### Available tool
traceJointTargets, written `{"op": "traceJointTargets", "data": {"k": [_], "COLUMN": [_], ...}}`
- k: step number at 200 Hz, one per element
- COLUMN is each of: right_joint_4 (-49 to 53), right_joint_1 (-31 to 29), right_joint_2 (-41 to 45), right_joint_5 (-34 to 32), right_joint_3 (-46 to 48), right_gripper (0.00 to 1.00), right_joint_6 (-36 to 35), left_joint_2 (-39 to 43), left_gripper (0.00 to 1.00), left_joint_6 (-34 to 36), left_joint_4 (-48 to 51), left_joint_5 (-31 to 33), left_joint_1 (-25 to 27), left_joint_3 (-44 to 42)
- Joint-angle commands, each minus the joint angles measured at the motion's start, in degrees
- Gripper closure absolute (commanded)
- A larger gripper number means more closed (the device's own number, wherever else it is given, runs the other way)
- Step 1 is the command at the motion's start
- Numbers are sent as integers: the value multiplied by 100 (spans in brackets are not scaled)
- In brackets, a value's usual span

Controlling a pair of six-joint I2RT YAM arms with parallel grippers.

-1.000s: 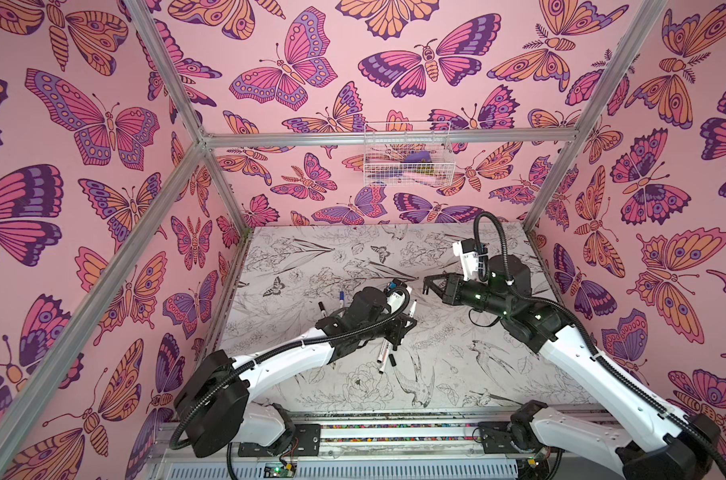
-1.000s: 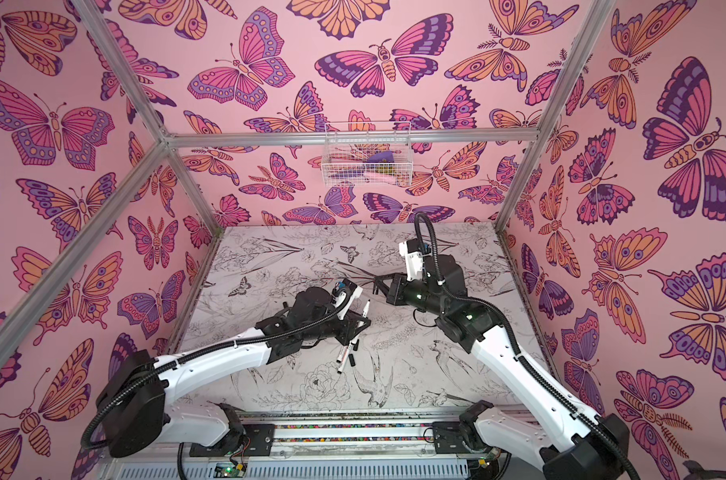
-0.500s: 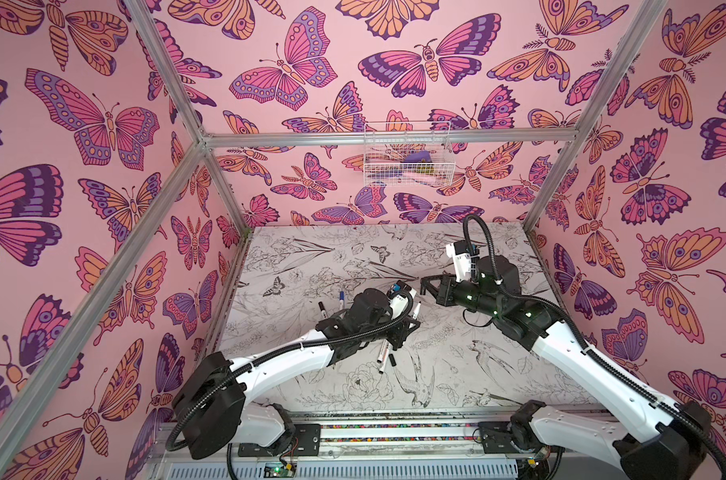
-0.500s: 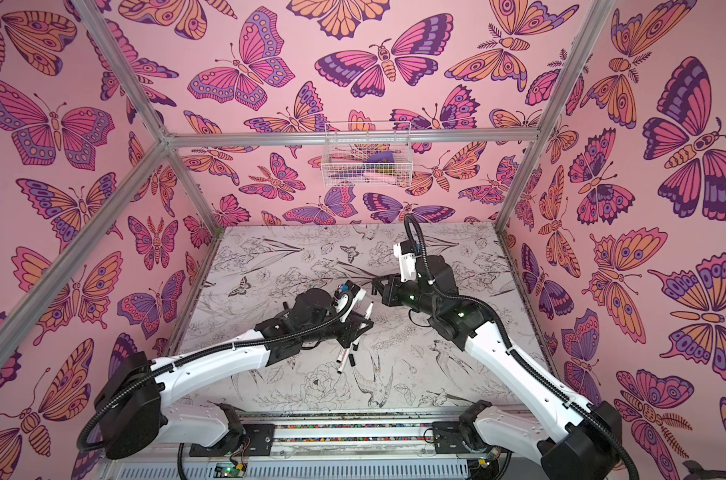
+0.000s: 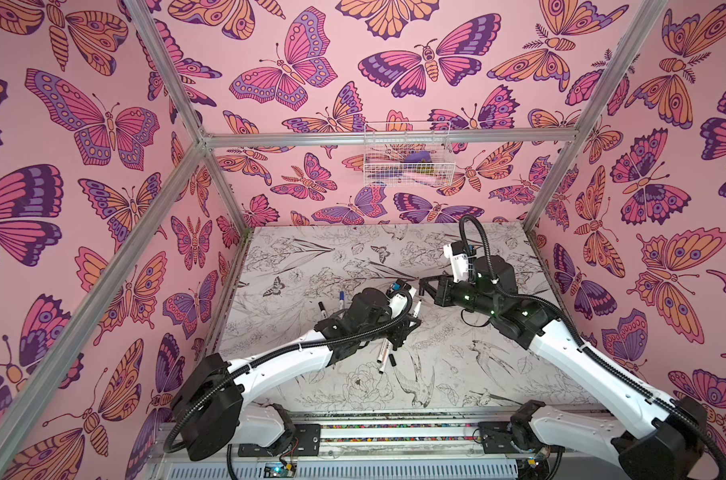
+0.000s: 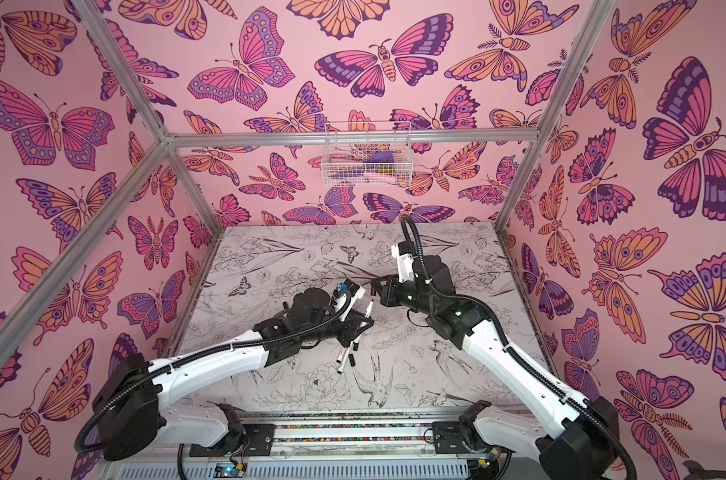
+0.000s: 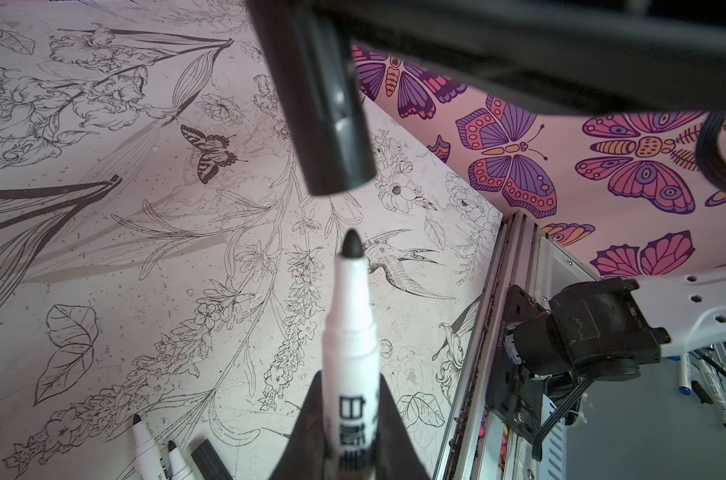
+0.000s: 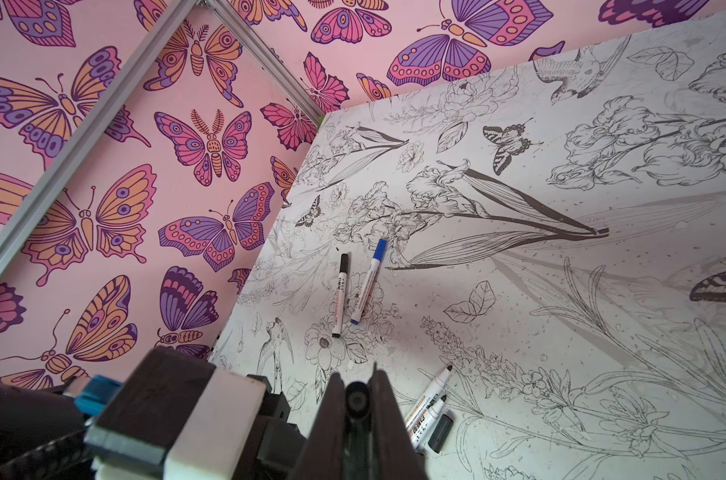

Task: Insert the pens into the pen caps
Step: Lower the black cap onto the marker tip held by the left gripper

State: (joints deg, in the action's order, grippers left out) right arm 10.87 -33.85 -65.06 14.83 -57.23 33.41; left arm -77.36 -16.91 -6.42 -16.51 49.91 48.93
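My left gripper (image 5: 410,322) (image 7: 349,378) is shut on a white pen (image 7: 348,328) (image 6: 368,308), whose dark tip points up at a black pen cap (image 7: 332,124). My right gripper (image 5: 423,286) (image 8: 357,399) is shut on that cap (image 8: 357,400), with the cap's open end facing the pen. A small gap separates tip and cap. Two uncapped pens (image 8: 430,392) (image 5: 381,357) and a loose black cap (image 8: 440,432) lie on the table under the left gripper. A black-capped pen (image 8: 339,295) and a blue-capped pen (image 8: 367,286) lie farther left.
The flower-print table (image 5: 457,374) is boxed in by pink butterfly walls and aluminium posts. A white wire basket (image 5: 407,160) hangs on the back wall. The arm bases sit on a rail (image 5: 374,432) along the front edge.
The right arm has shifted a little to the left, bringing the cap closer to the pen tip. The left gripper has hardly moved and still holds its pen.
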Motion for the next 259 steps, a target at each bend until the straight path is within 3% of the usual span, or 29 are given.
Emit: {"op": "traceJointTargets", "data": {"k": [1, 72, 167, 259], "right_joint_4": [-77, 28, 89, 50], "right_joint_1": [-91, -144, -148, -197], "right_joint_2": [9, 134, 313, 351], "right_joint_5": [-26, -292, 96, -1], "right_joint_3": [69, 158, 269, 498], "right_gripper": [100, 100, 100, 100], "right_joint_6": [42, -99, 56, 122], "left_joint_2": [134, 134, 85, 63], "left_gripper": [100, 100, 100, 100], "left_joint_6": [73, 56, 45, 52], "left_joint_4": [-158, -177, -224, -411], "left_joint_5": [34, 52, 131, 122], "left_joint_1": [19, 18, 18, 10], "left_joint_3": [-67, -85, -57, 30]}}
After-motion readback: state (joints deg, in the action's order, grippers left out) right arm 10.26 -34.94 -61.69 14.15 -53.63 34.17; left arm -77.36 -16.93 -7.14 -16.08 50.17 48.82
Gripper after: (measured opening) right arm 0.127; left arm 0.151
